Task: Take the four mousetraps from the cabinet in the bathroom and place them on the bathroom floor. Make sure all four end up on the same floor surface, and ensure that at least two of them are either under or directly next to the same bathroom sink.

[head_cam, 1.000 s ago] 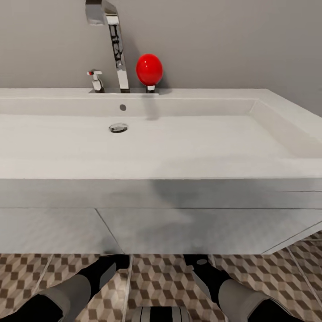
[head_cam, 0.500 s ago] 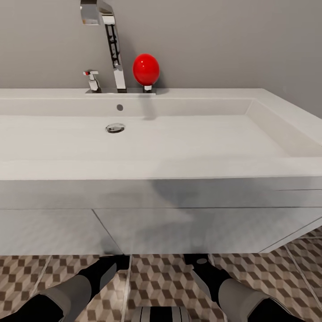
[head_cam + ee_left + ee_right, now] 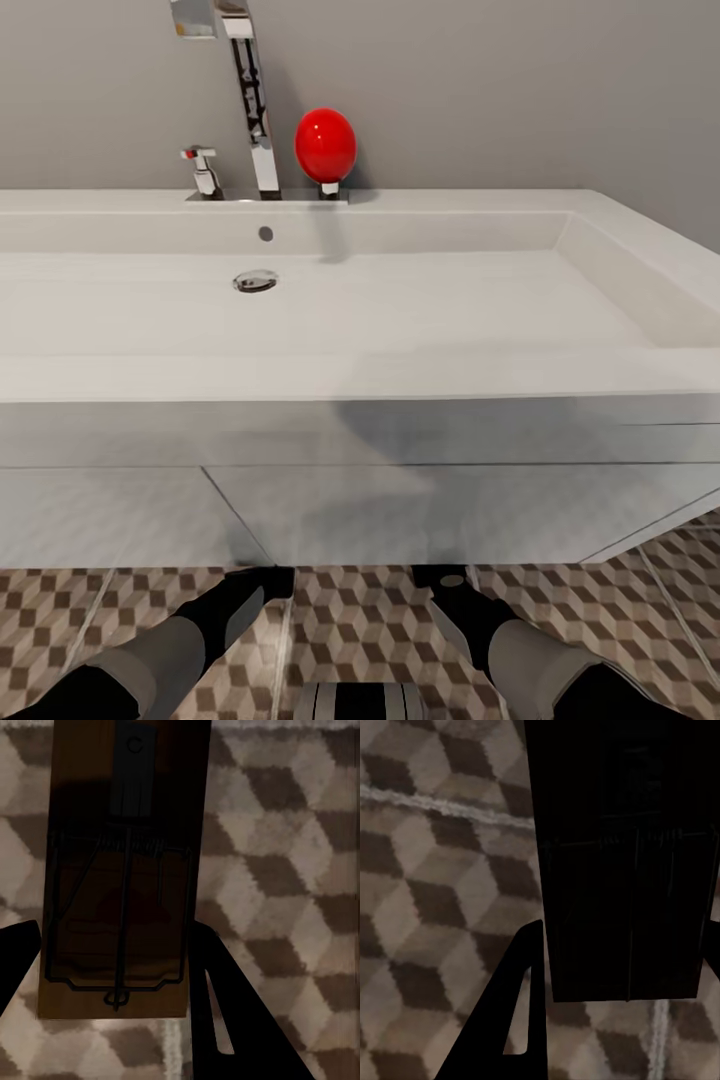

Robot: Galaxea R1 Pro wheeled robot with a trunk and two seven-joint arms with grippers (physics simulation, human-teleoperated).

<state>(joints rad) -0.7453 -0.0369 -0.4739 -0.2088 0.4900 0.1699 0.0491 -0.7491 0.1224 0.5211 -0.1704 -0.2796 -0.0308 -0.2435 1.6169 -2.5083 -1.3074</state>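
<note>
Directly ahead in the head view stands the wide white sink [image 3: 400,300], with a chrome tap [image 3: 250,100] and a red ball [image 3: 325,145] at its back edge, against a grey wall. Below the basin is the white vanity [image 3: 400,510], and beneath that the bathroom floor [image 3: 360,620], tiled in a brown, beige and white cube pattern. Both arms reach down toward the foot of the vanity; the left gripper [image 3: 262,585] and right gripper [image 3: 445,582] are low against its base, their fingers hidden from here.

In the left wrist view, a tan wooden mousetrap [image 3: 120,870] with dark wire fittings lies between the two dark fingers [image 3: 225,1005], over the patterned tiles. The fingers sit close along both long edges of the board and appear closed on it.

In the right wrist view, a second mousetrap [image 3: 626,870], deep in shadow and almost black, sits between that gripper's fingers [image 3: 510,1020], which flank its sides and appear to clamp it, above the same tiled floor.
</note>
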